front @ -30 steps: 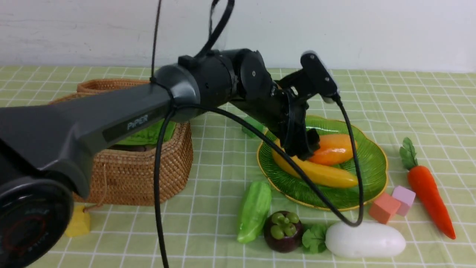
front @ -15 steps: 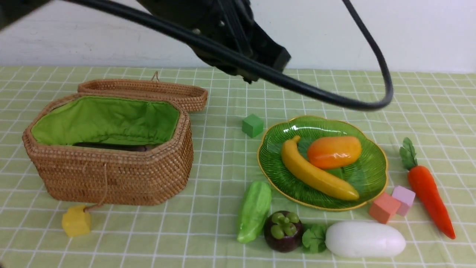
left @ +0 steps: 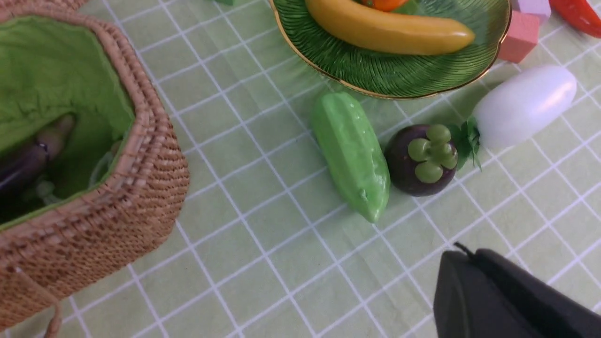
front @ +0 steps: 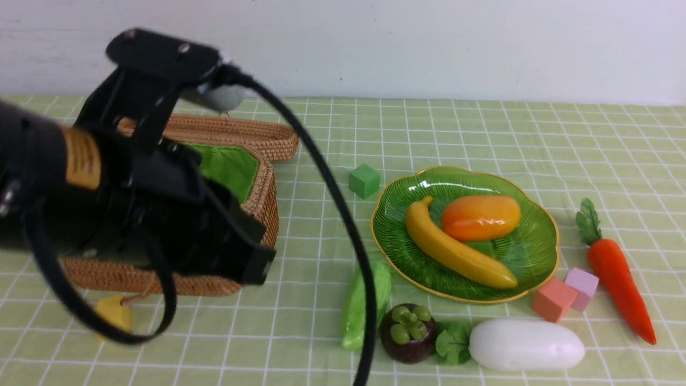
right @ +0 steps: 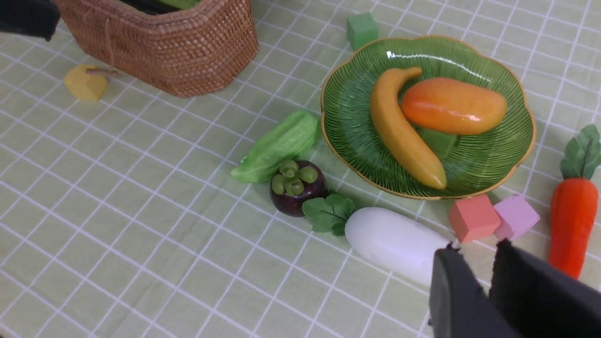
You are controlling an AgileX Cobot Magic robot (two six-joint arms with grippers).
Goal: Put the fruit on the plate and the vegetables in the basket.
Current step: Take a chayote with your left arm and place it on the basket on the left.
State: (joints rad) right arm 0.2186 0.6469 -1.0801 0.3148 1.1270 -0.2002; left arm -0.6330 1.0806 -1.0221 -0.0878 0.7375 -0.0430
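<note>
The green plate holds the banana and the mango. The gourd, mangosteen and radish lie in a row in front of the plate, and the carrot lies to its right. The wicker basket stands at the left, and the eggplant lies inside it. My left gripper hangs in front of the basket, shut and empty. My right gripper is slightly open and empty above the radish and carrot.
A green cube sits behind the plate. An orange cube and a purple cube sit between plate and carrot. A yellow cube lies at the basket's front. The basket lid lies open behind it. My left arm's cable hangs across the middle.
My left gripper left the mango on the plate, rose, then swung left and down in front of the basket. The banana has shifted on the plate; the vegetables have not moved.
</note>
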